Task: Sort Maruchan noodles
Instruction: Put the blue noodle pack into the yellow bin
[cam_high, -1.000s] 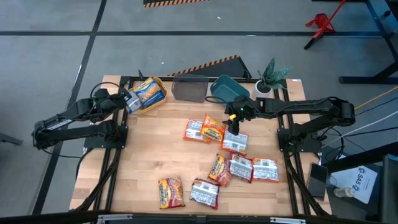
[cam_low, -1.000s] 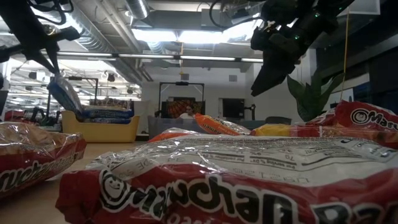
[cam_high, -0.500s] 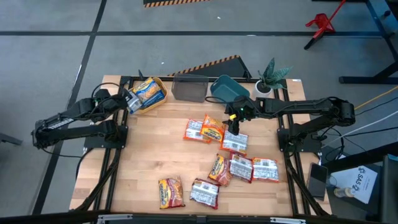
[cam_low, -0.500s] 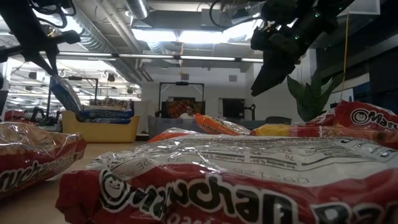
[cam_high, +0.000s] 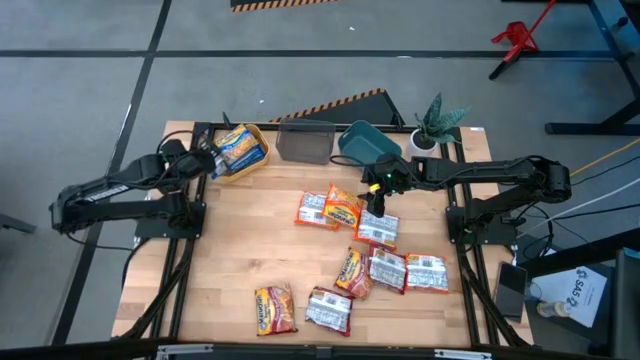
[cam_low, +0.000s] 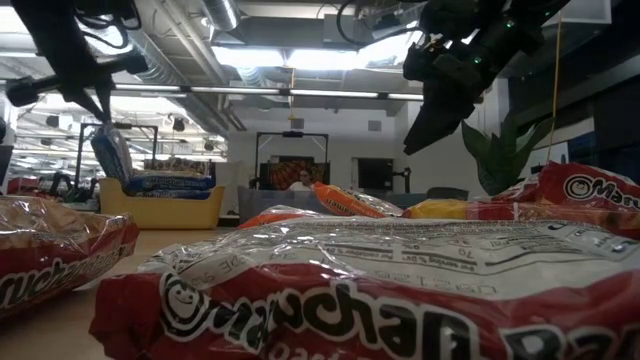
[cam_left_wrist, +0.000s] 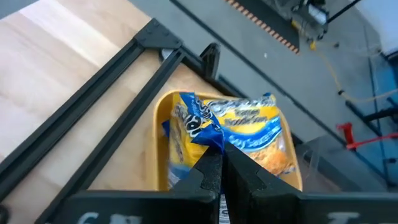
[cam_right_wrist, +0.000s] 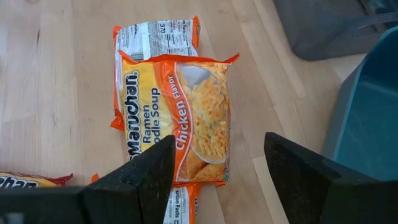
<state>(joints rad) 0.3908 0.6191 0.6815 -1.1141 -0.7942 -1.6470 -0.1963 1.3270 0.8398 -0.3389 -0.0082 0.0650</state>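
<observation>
My left gripper (cam_high: 207, 160) is shut on a blue-white noodle packet (cam_low: 110, 155) at the near-left rim of the yellow bin (cam_low: 162, 206). Another blue packet (cam_left_wrist: 255, 127) lies inside that bin (cam_left_wrist: 158, 134). My right gripper (cam_high: 378, 203) stands open in the air over the middle of the table. In the right wrist view its left finger stands over an orange chicken packet (cam_right_wrist: 180, 112) without touching it, and its right finger is off to the packet's right. That packet lies flat, overlapping a red-silver one (cam_right_wrist: 155, 36). My left gripper pinches a crinkled blue edge of the packet (cam_left_wrist: 210, 138) between its two fingertips, coming at it slanting down from the table's left. The packet hangs below the fingers, nearly upright and lifted clear (cam_low: 112, 160).
Several red-silver and orange packets lie over the table's middle and near right (cam_high: 388, 268), with two more near the front edge (cam_high: 275, 308) (cam_high: 328, 310). A grey bin (cam_high: 303, 142), a teal bin (cam_high: 362, 142) and a potted plant (cam_high: 436, 124) stand along the far edge.
My left gripper has moved a little toward the yellow bin, still shut on the blue-white packet. The packet has swung from tilted to nearly upright below the fingers.
</observation>
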